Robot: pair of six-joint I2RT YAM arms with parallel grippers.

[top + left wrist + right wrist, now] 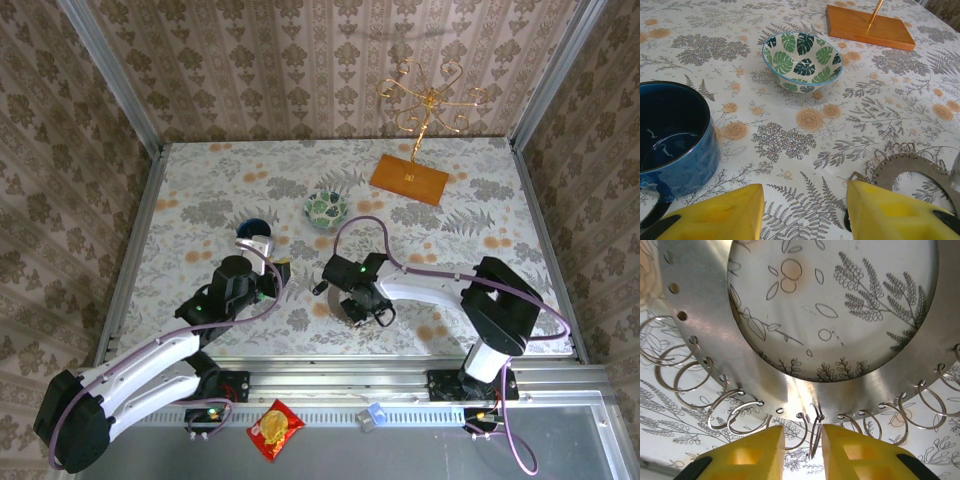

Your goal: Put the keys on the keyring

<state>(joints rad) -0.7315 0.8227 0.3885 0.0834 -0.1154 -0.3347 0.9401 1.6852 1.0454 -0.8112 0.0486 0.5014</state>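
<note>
Straddles one upright wire loop (814,432) on the keyring (790,385) with narrowly parted right jaws, grip impossible to tell, keyring flat on the table (805,120), left jaws released beside the blue mug (675,135).

Left arm (150,365): I see it stretched from its near-left base, far and right toward the middle of the table.
Left gripper (272,277): aimed far, yellow fingers (725,212) about half open.
Right arm (430,285): elbow bent on the right, forearm running left.
Right gripper (803,434): tipped downward, its fingertips drawn close with a narrow gap between them.
</note>
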